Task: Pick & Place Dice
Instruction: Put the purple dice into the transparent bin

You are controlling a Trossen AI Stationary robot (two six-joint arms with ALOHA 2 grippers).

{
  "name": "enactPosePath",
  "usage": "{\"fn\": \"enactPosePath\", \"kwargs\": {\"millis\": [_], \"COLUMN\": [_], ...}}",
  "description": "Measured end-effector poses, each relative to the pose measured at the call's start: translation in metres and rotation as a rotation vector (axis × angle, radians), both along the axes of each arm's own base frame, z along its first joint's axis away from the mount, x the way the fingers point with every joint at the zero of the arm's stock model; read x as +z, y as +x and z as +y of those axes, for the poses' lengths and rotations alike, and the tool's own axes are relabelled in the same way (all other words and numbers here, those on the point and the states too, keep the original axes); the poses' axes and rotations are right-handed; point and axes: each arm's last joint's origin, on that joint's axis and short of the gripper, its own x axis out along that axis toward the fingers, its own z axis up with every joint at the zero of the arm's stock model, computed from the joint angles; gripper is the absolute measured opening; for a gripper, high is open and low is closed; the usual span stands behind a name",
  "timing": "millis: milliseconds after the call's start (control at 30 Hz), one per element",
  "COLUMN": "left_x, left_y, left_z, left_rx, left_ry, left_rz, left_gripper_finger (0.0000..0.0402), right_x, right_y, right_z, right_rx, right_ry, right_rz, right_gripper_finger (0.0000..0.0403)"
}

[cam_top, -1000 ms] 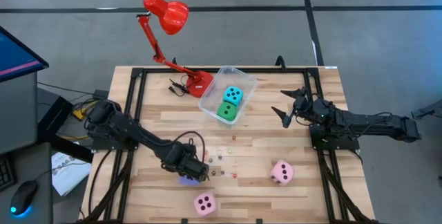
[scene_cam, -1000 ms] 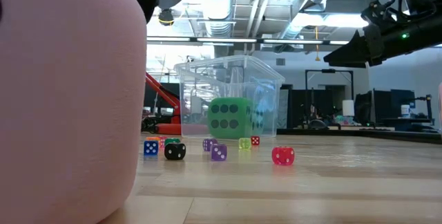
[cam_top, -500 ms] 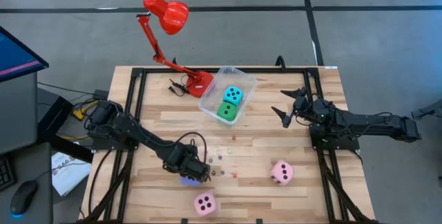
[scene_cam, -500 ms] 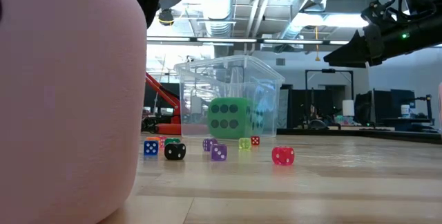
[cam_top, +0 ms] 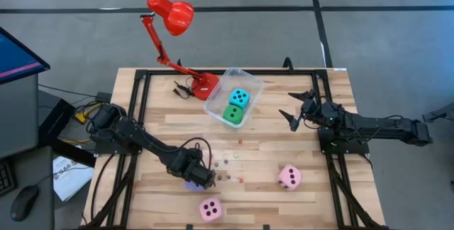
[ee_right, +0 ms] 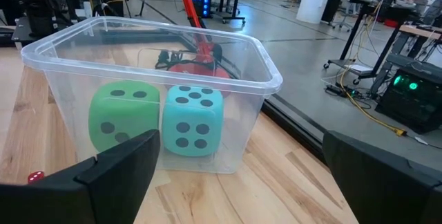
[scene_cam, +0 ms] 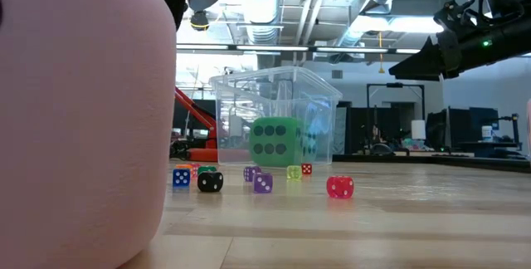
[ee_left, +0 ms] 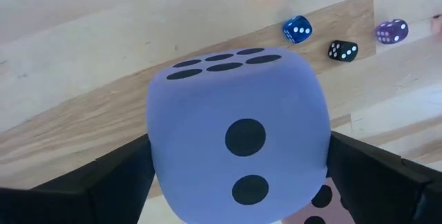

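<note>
Dice are barely changing over the last second: the purple die [ee_left: 235,134] is staying clamped between the left gripper's [cam_top: 201,177] fingers at the table's [cam_top: 284,127] near left, so the pick looks secured and the carry not yet begun. Green die [cam_top: 233,114] and cyan die [cam_top: 240,98] are sitting in the tub [cam_top: 250,82] at the far middle, two pink dice [cam_top: 289,176] are lying near, tiny dice [scene_cam: 263,183] between. Right gripper [cam_top: 299,111] is waiting at far right, jaws apart.

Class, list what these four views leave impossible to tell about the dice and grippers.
- Purple-blue die: nearly covered by the left gripper in the high view.
- Pink die: cut off by the low view's edge, pips unseen.
- Tiny dice: pips too small in the high view.
</note>
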Motion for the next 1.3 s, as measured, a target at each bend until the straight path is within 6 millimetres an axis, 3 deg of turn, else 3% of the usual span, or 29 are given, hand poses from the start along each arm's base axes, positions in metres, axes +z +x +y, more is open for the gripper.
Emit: {"fn": "enactPosePath", "kwargs": {"millis": [300,633,967,1167,1300], "left_x": [0.008,0.063,0.123,0.154,0.159], "left_y": [-0.009,-0.031,-0.042,-0.026,-0.006], "left_z": [0.007,0.033,0.103,0.143,0.172], "left_rx": [0.007,-0.039,-0.137,-0.247,-0.342], "left_ry": [0.161,0.382,0.751,0.918,0.99], "left_rz": [-0.032,-0.222,-0.37,-0.479,-0.517], "left_gripper_finger": [0.0339,0.0337,0.0336,0.0336,0.0336], "right_x": [0.0,0.0,0.0,0.0,0.0], "right_y": [0.0,0.0,0.0,0.0,0.0], "right_z": [0.0,0.0,0.0,0.0,0.0], "right_rx": [0.0,0.0,0.0,0.006,0.01], "right_ry": [0.0,0.0,0.001,-0.03,-0.05], "right_rz": [0.0,0.0,0.004,0.021,0.034], "right_gripper_finger": [0.04,0.04,0.04,0.04,0.04]}}
